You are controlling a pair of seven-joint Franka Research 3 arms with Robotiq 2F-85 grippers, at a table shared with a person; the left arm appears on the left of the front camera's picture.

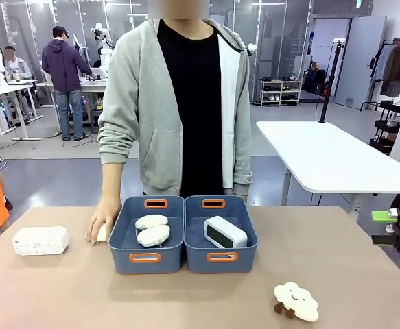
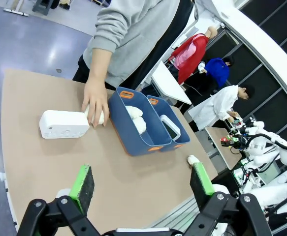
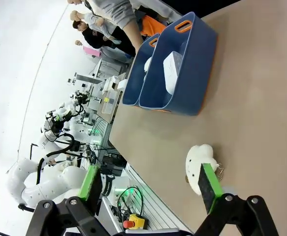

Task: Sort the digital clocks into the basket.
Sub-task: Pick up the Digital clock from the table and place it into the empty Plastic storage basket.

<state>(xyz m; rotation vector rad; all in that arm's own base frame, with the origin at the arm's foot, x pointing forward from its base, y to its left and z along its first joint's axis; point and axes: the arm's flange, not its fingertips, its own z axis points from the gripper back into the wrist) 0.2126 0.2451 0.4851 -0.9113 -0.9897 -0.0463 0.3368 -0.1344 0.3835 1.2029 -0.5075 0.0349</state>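
Both grippers idle, jaws spread wide, nothing held: left gripper (image 2: 141, 179) hangs over the near-left part of the table (image 1: 186, 301), right gripper (image 3: 149, 179) is at the right w/ the cloud toy (image 1: 296, 301) closest to it. One clock (image 1: 224, 232) is already in the right tub (image 1: 244, 259). The second clock (image 1: 40, 240) lies on the table at the left, outside both tubs. Main risk imo: the person's hand (image 1: 101, 223) rests just beside that clock's right end, between it and the left tub (image 1: 121, 257), so a left-arm reach could clip the hand, or the hand could nudge the clock mid-approach. Clock looks like smooth rounded plastic, so an off-centre pinch could let it twist out. Drop-target mixup is possible too: the left tub holds two fluffy toys (image 1: 151, 229), so the clock prob belongs w/ its twin in the right tub. That carry crosses the left tub, and a low lift could hit a rim. If the right arm goes first, the cloud toy is the likely wrong pick.
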